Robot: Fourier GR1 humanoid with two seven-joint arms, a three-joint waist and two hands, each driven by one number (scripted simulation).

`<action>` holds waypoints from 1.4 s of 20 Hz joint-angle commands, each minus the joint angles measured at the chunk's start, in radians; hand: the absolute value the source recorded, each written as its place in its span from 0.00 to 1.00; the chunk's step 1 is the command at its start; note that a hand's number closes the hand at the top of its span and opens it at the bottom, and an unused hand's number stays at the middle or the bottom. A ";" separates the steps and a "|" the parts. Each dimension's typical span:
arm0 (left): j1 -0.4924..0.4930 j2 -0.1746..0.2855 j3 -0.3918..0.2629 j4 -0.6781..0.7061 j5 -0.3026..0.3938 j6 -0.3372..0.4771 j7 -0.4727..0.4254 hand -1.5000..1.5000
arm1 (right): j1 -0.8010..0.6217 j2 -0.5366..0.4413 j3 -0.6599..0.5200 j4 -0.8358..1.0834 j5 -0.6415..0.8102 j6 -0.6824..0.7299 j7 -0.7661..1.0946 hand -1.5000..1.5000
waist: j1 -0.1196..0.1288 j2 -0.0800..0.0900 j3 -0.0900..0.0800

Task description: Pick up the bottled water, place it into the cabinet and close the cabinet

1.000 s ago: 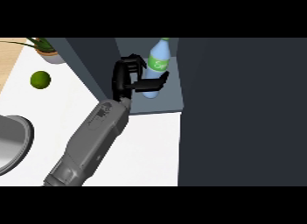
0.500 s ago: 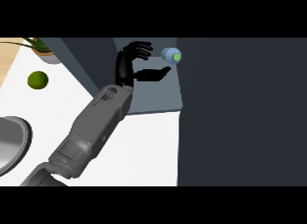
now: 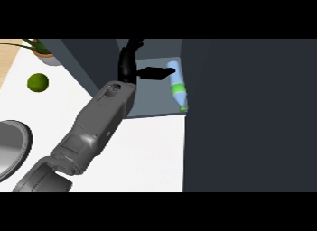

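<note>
– Since half a second ago the bottled water (image 3: 177, 83) has gone from standing on end inside the cabinet (image 3: 151, 103) to stretching lengthwise, and the left hand (image 3: 128, 63) has let go of it.

– Where in the cabinet is it now?

– On the pale shelf, right against the cabinet's right inner side. Its small green cap points at the shelf's front edge, its rounded pale end points deeper in, and the green label sits midway. Whether it lies flat or only leans, I cannot tell.

– And the hand?

– Inside the cabinet, left of the bottle. The fingers run straight toward the back and the thumb (image 3: 155, 71) sticks out sideways toward the bottle's far end. It is spread wide and has hold of nothing. The thumb tip comes right up to the bottle; contact I cannot judge.

– The arm?

– The grey forearm (image 3: 97, 122) slants out over the cabinet's front edge and across the white counter (image 3: 144, 149).

– Is the cabinet closed?

– No, its shelf shows openly. A broad dark panel (image 3: 254, 113) fills the cabinet's right side.

– Anything else?

– Left of the cabinet, a lime (image 3: 38, 82) on the counter, a potted plant (image 3: 44, 50) further back, and a metal basin (image 3: 1, 149) well to the left, nearer the front.
</note>
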 commanded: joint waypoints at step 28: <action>0.323 -0.009 -0.309 -0.461 0.349 -0.127 -0.154 0.00 | 0.014 0.015 -0.055 -0.163 -0.049 -0.081 0.112 0.00 | 0.054 -0.033 0.001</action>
